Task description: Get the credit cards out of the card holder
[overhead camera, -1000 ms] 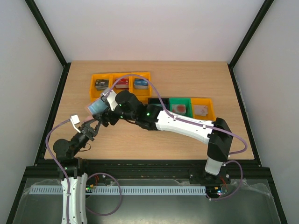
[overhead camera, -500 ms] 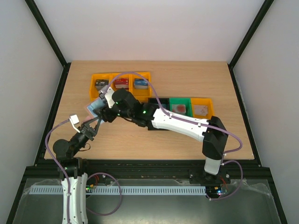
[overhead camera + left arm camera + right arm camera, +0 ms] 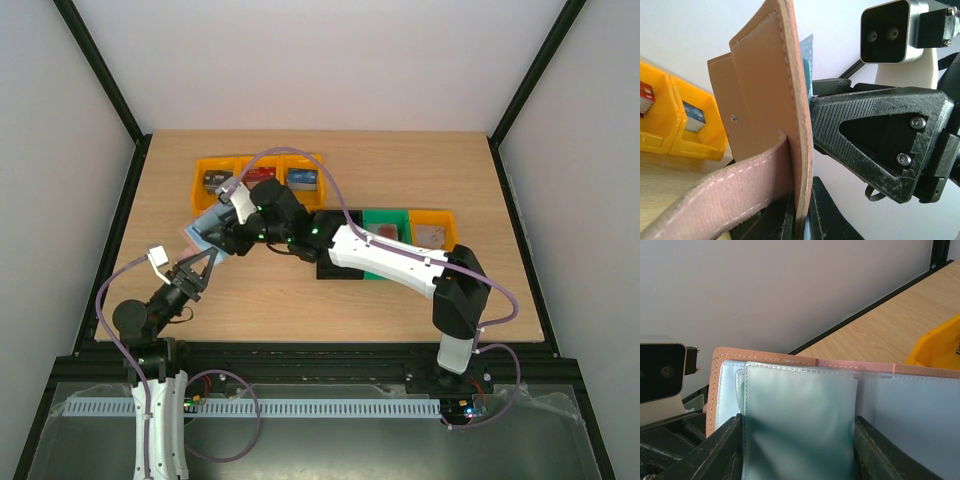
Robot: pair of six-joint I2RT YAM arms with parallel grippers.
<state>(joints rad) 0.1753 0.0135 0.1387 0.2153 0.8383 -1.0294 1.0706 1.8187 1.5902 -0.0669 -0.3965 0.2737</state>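
Right wrist view: the right end effector [image 3: 797, 419] pinches the teal card [image 3: 799, 400] by its side edges, seated in the holder [image 3: 765, 359] aloft over the counter [image 3: 420, 160], so it could bow and slip free; the left end effector [image 3: 197, 262] grips the holder.

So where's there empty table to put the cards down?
Bare wooden table runs along the near edge, and in the far right corner behind the green plastic bin. It's crowded left of centre: the left gripper and right gripper meet at the reddish-brown leather card holder beside the yellow plastic tray.
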